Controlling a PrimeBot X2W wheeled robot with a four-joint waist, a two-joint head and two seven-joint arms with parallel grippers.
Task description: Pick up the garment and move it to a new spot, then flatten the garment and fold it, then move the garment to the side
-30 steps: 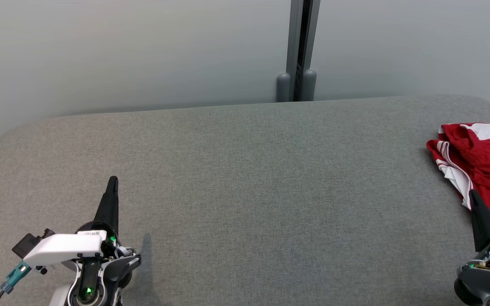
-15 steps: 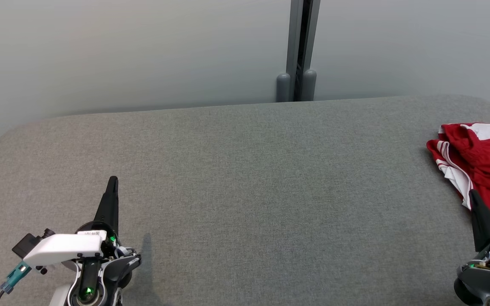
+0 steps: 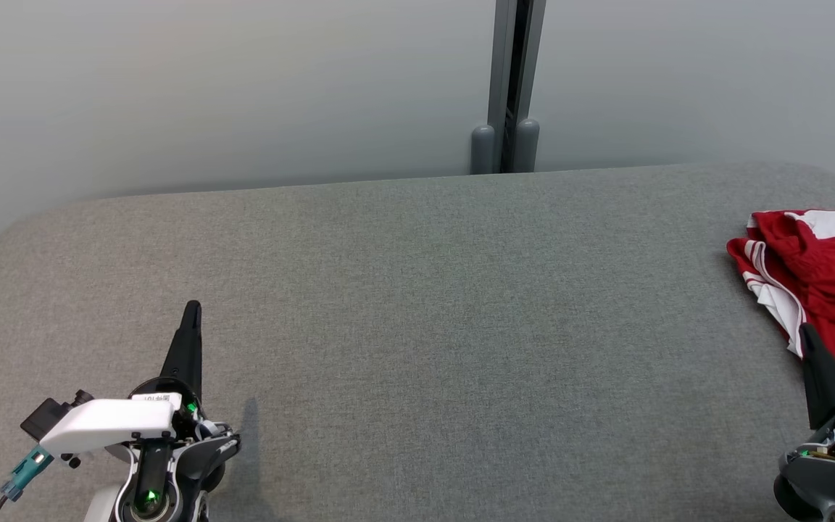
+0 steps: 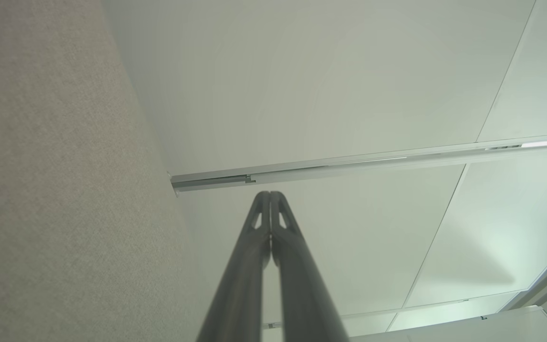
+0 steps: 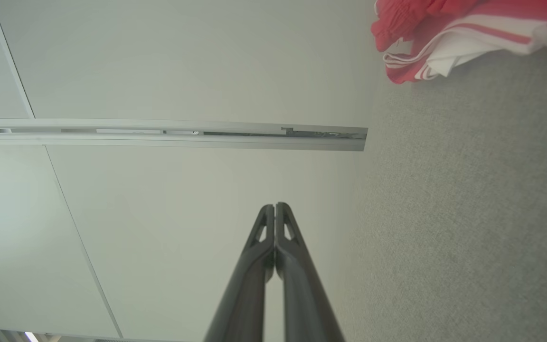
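The garment (image 3: 823,283) is a red piece with white stripes, lying crumpled at the right edge of the grey padded table (image 3: 417,304); part of it runs off the head view. The right wrist view catches its bunched edge (image 5: 444,42) at the top right. My right gripper (image 3: 806,332) stands shut at the lower right, its tip just in front of the garment's near edge, holding nothing. In its wrist view the fingers (image 5: 275,209) press together. At the lower left my left gripper (image 3: 191,308) is shut and empty, far from the garment, its tips (image 4: 269,195) closed.
A pale wall with a dark vertical post (image 3: 510,87) runs behind the table's far edge. The grey surface stretches wide between the two grippers. A cable with a teal connector (image 3: 22,475) hangs off my left wrist.
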